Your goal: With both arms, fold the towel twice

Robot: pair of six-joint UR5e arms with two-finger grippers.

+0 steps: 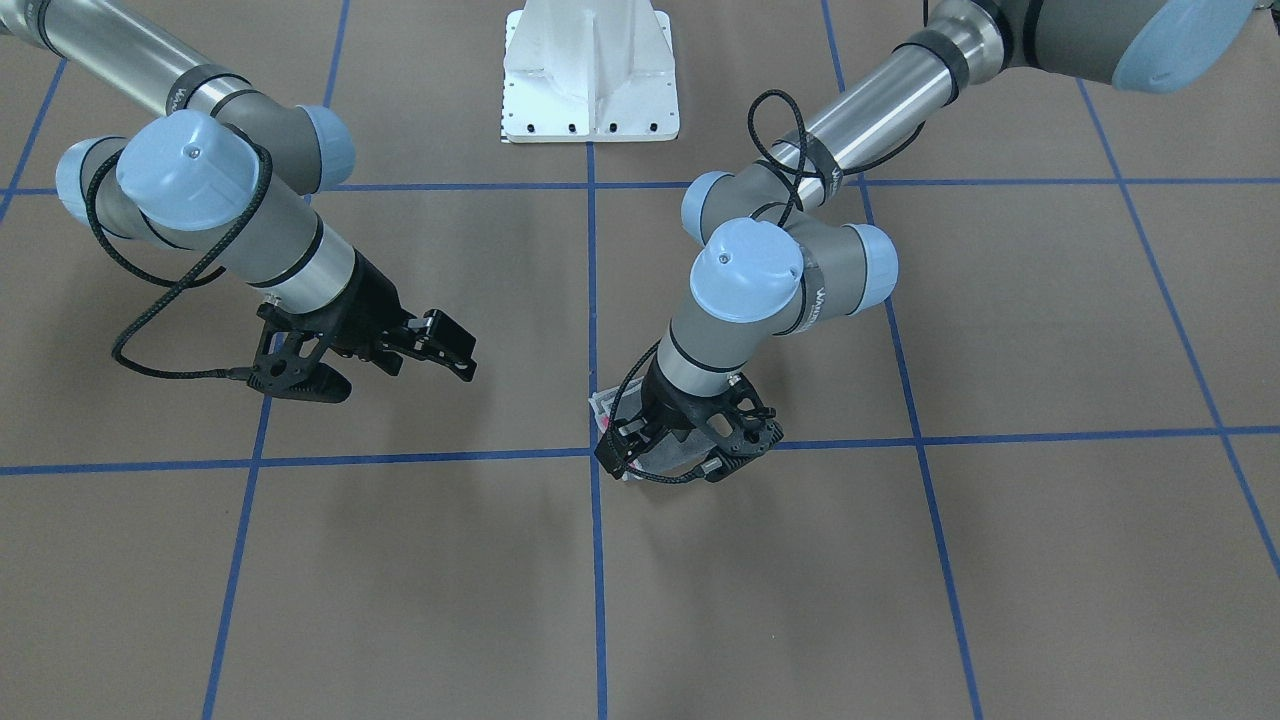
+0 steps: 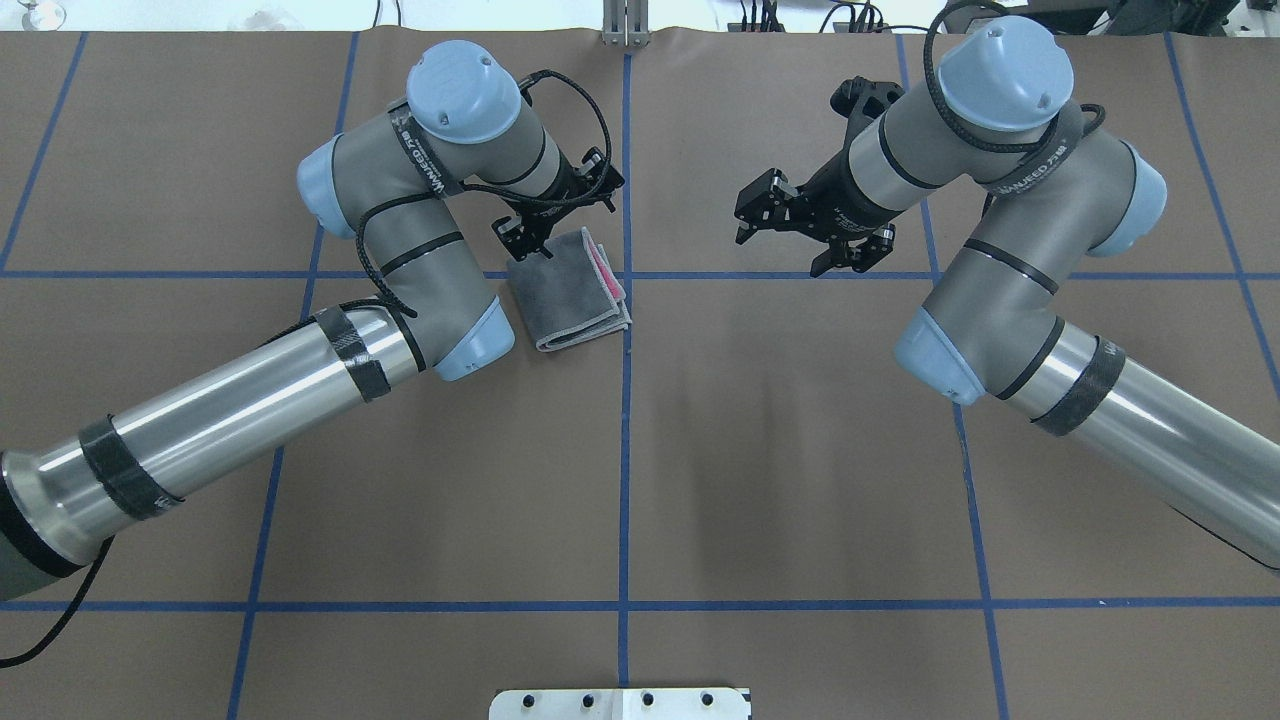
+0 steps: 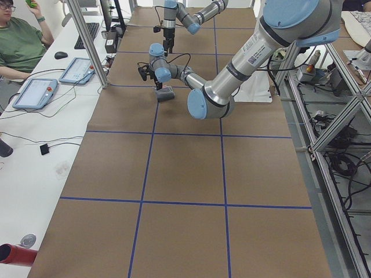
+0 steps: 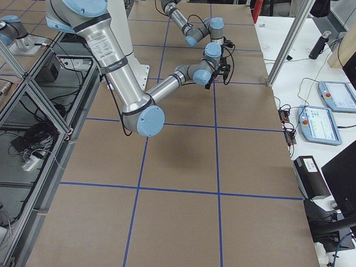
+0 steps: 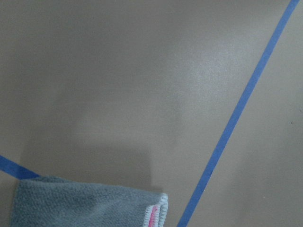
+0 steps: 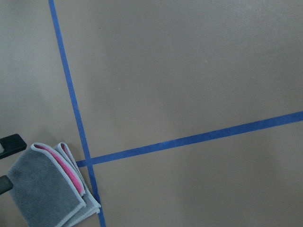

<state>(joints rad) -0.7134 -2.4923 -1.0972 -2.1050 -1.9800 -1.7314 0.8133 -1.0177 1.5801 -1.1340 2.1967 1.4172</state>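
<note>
At the table's (image 2: 800, 480) near edge stands the white pedestal (image 2: 620, 703). From either side of it the left arm (image 2: 230, 410) and the right arm (image 2: 1150, 440) reach forward, both bent in toward the middle. Past the table's middle, toward its far edge, lies the towel (image 2: 565, 295). It is folded small, grey side out, with pink layers and light edging showing along its right side. It sits just left of the central tape line (image 2: 625, 480), and its far end overlaps the cross line (image 2: 200, 274). The left gripper (image 2: 530, 232) points down at the towel's far left corner. In the right wrist view its fingers (image 6: 10, 142) stand apart, released, at the cloth's edge; whether they touch it cannot be told. The right gripper (image 2: 745, 215) hangs above the table across the central line, jaws spread and holding nothing, well apart from the towel. Beyond the far edge a person (image 3: 20, 40) sits at a white bench (image 3: 35, 145).
</note>
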